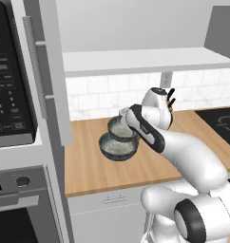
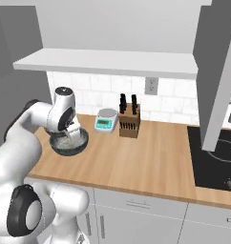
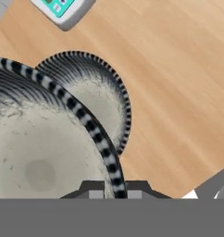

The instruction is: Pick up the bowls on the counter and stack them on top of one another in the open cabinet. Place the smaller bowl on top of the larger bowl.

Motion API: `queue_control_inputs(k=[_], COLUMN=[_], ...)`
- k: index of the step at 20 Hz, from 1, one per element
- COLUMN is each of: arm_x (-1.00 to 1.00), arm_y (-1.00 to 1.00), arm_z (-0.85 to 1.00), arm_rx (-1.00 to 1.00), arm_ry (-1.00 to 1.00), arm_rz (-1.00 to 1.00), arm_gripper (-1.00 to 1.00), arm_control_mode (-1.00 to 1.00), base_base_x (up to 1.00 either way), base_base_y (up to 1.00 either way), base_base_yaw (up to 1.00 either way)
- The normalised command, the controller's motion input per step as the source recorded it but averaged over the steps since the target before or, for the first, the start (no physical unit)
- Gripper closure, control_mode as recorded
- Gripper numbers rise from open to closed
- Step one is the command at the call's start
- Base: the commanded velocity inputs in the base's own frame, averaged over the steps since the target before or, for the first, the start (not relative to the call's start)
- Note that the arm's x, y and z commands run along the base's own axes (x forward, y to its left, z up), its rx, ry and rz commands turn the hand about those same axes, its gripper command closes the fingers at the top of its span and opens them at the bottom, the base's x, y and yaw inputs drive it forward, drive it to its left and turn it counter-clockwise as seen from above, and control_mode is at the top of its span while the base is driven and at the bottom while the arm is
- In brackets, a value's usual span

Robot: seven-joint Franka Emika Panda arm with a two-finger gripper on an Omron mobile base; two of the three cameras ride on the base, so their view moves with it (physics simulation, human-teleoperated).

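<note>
Hand view puts the smaller bowl point(image 3: 40, 157) at lower left, its striped rim running between the jaws, which look closed on that rim, so it rides lifted just above the other bowl. The larger bowl point(image 3: 93, 92) sits beneath on the surface point(image 3: 178, 92), awaiting the other on top.

I had the arm point(image 1: 193, 159) bent forward and left, gripper point(image 3: 115, 190) low, its jaws straddling a rim.

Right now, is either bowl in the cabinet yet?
No. The open cabinet shelf is bare; one bowl is lifted in the hand, the other bowl sits on the counter.
</note>
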Motion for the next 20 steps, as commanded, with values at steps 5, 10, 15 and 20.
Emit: queue_control_inputs(k=[5,10,15,20], arm_x=[0.17,0.17,0.23,0.1], arm_y=[0.01,0.07,0.24,-0.06], arm_z=[-0.4,-0.37,-0.23,-0.15], arm_rx=[0.0,0.0,0.0,0.0], arm_ry=[0.0,0.0,0.0,0.0], arm_rz=[0.02,0.01,0.0,0.0], arm_gripper=[1.0,1.0,1.0,1.0], arm_control_mode=[-1.0,-1.0,-1.0,-1.0], base_base_x=[0.0,0.0,0.0,0.0], base_base_y=[0.0,0.0,0.0,0.0], base_base_yaw=[0.0,0.0,0.0,0.0])
